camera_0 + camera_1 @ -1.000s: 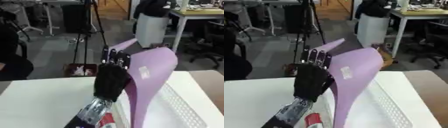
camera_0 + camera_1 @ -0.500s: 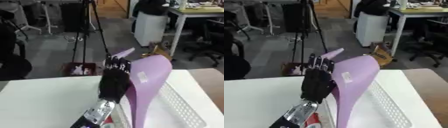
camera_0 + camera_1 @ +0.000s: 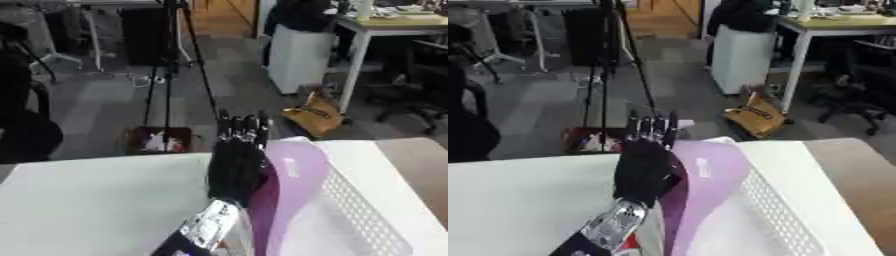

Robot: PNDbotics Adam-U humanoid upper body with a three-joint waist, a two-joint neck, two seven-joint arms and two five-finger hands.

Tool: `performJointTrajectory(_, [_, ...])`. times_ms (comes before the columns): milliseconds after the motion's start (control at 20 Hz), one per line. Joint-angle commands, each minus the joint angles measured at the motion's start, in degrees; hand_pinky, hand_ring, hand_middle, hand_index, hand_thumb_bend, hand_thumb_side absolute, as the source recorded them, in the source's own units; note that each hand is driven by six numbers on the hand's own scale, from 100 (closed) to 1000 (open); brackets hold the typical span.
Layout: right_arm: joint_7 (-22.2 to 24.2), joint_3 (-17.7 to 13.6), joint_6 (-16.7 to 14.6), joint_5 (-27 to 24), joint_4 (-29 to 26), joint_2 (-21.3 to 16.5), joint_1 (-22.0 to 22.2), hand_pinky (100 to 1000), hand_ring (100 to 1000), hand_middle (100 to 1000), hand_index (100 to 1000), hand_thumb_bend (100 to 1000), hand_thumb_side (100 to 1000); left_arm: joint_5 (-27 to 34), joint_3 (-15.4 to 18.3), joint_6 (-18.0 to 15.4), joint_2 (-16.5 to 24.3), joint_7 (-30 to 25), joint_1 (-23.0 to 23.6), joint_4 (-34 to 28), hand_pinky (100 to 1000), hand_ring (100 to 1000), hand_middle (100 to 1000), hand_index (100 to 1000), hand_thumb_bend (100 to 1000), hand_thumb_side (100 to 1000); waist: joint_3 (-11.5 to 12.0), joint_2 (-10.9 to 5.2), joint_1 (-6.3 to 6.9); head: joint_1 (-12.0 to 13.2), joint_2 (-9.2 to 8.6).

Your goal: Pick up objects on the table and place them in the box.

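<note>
Now the robot's left hand (image 3: 234, 167), black with a silver forearm, reaches up from the lower middle of the view with its fingers (image 3: 242, 127) straight and held close together, pointing away from the robot toward the far edge of the white table (image 3: 96, 200). Pressed flat against its right side is a large lilac plastic watering can bearing a small white label, curved over like a hood; whether a thumb is hooked round it cannot be told, as the can's near edge hides that side of the palm. The can stands partly inside the white perforated plastic box (image 3: 367, 215), which sits on the right part of the table, its holed wall running along just beside the can. Compared with a second ago, the can sits much lower: its top then was about level with the fingertips and arched high over the box, whereas it now curls over at about knuckle height and more of its body lies down within the box. The hand is opening from a curled grip against the can. The right hand does not show in either view.
</note>
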Motion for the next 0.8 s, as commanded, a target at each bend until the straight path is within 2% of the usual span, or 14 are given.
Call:
performJointTrajectory(50, [-0.34,-0.07,-0.37,-0.11,-1.09,-1.89,-0.43,618,566,527,583,100,416,-2.82,-0.15,-1.81,0.01,-8.39,-2.07,-0.91,815,664,655,940,668,655,-0.20,-1.10,-0.24,0.12,-0.85])
performJointTrajectory(100, [-0.36,-0.07,-0.37,-0.10,-1.09,-1.92,-0.43,618,566,527,583,100,415,-3.49,-0.24,-2.85,0.01,-11.75,-1.99,-0.79,960,913,909,1000,688,809,-0.19,-1.14,-0.23,0.09,-0.78])
performJointTrajectory(150, [-0.40,-0.07,-0.34,-0.08,-1.09,-1.97,-0.38,618,566,527,583,100,415,-3.89,-0.31,-4.72,0.02,-16.90,-2.33,-0.37,960,913,909,1000,688,809,-0.17,-1.22,-0.23,0.07,-0.67])
performJointTrajectory(200, [-0.44,-0.06,-0.31,-0.07,-1.09,-2.00,-0.37,618,566,527,582,100,413,-4.56,-0.36,-6.39,0.09,-21.69,-2.65,-0.81,1000,987,979,1000,666,857,-0.14,-1.27,-0.22,0.06,-0.61])
performJointTrajectory(350, [-0.50,-0.03,-0.17,0.00,-1.09,-2.09,-0.35,618,566,527,582,100,412,-6.28,-0.50,-11.53,0.36,-35.46,-3.19,-3.63,1000,1000,1000,1000,654,887,-0.05,-1.43,-0.18,-0.01,-0.47])
performJointTrajectory(450, [-0.52,-0.01,-0.09,0.04,-1.09,-2.13,-0.36,618,566,526,582,100,411,-7.68,-0.72,-14.10,0.63,-41.79,-3.39,-6.37,1000,1000,1000,1000,641,899,-0.01,-1.52,-0.15,-0.06,-0.39])
performJointTrajectory(600, [-0.56,0.02,0.01,0.06,-1.09,-2.18,-0.37,618,566,526,582,100,411,-9.28,-1.06,-16.76,0.94,-47.07,-3.50,-10.21,1000,1000,1000,1000,614,912,0.08,-1.63,-0.18,-0.18,-0.33])
performJointTrajectory(750, [-0.69,0.02,0.03,0.14,-1.09,-2.25,-0.31,618,566,526,582,100,410,-10.05,-1.35,-18.71,1.22,-49.89,-3.59,-13.43,1000,1000,1000,1000,593,922,0.28,-1.74,-0.24,-0.34,-0.20])
performJointTrajectory(800, [-0.74,0.02,0.05,0.16,-1.09,-2.27,-0.29,617,566,526,581,100,408,-10.13,-1.40,-19.26,1.33,-50.52,-3.59,-14.37,1000,1000,977,1000,548,940,0.34,-1.77,-0.26,-0.38,-0.16])
